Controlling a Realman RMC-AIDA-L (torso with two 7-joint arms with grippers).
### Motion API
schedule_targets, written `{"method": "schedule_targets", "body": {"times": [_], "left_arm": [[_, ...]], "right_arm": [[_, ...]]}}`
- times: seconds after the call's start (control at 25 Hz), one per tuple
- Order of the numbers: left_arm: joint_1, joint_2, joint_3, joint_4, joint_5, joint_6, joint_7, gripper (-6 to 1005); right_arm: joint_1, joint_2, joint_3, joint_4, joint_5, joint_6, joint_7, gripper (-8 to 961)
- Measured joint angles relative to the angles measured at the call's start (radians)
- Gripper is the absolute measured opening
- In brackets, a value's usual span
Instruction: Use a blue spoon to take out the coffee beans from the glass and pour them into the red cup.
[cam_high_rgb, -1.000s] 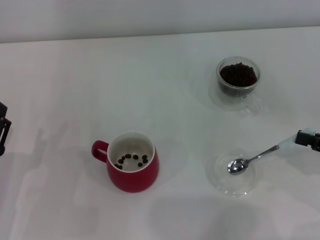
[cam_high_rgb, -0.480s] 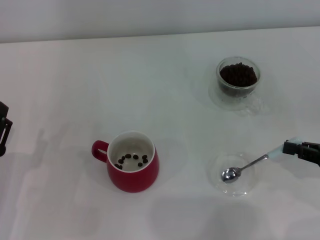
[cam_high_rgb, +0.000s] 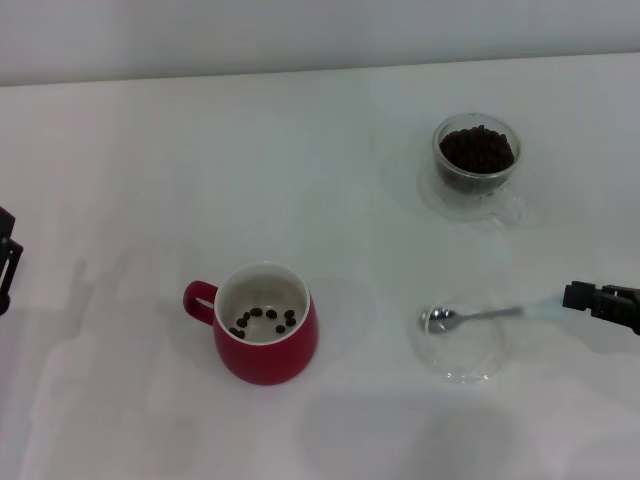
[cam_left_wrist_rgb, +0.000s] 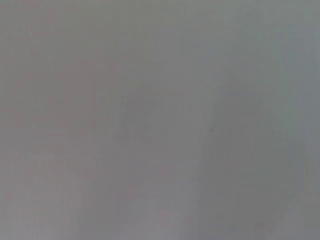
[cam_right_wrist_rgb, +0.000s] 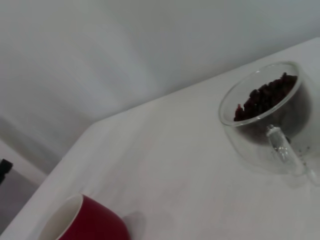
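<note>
So the right gripper, at the desk's right edge, is pinching the blue spoon by its handle tip. The spoon's long axis runs flat toward the left edge, its bowl over the clear dish. The glass of coffee beans sits toward the far edge. Half a second ago the bowl hung higher and tilted. Left gripper idles at the left edge; can't tell its fingers.

Clear shallow dish on white table, nr front-right.
</note>
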Motion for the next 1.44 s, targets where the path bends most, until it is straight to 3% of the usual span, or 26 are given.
{"method": "schedule_targets", "body": {"times": [0.36, 0.6, 0.68, 0.92, 0.96, 1.24, 1.44], "left_arm": [[0.0, 0.0, 0.0, 0.0, -0.001, 0.0, -0.001, 726], [0.0, 0.0, 0.0, 0.0, -0.001, 0.0, -0.001, 726], [0.0, 0.0, 0.0, 0.0, -0.002, 0.0, -0.004, 726], [-0.001, 0.0, 0.0, 0.004, -0.004, 0.0, -0.006, 727], [-0.003, 0.0, 0.0, 0.005, -0.005, -0.003, -0.006, 727], [-0.009, 0.0, -0.005, -0.001, -0.015, -0.011, -0.006, 727], [-0.021, 0.001, -0.049, 0.003, -0.039, -0.012, -0.006, 726]], "right_arm": [[-0.002, -0.001, 0.008, 0.004, 0.025, 0.041, -0.002, 308], [0.012, 0.002, 0.008, 0.001, 0.203, 0.069, -0.101, 343], [0.018, 0.014, 0.008, -0.005, 0.306, 0.09, -0.185, 355], [0.057, 0.099, 0.009, -0.031, 0.604, 0.191, -0.563, 391], [0.064, 0.103, 0.012, -0.113, 0.692, 0.262, -0.712, 397], [0.102, 0.102, 0.021, -0.319, 0.91, 0.53, -1.087, 432], [0.134, 0.102, 0.053, -0.367, 0.928, 0.617, -1.168, 432]]}}
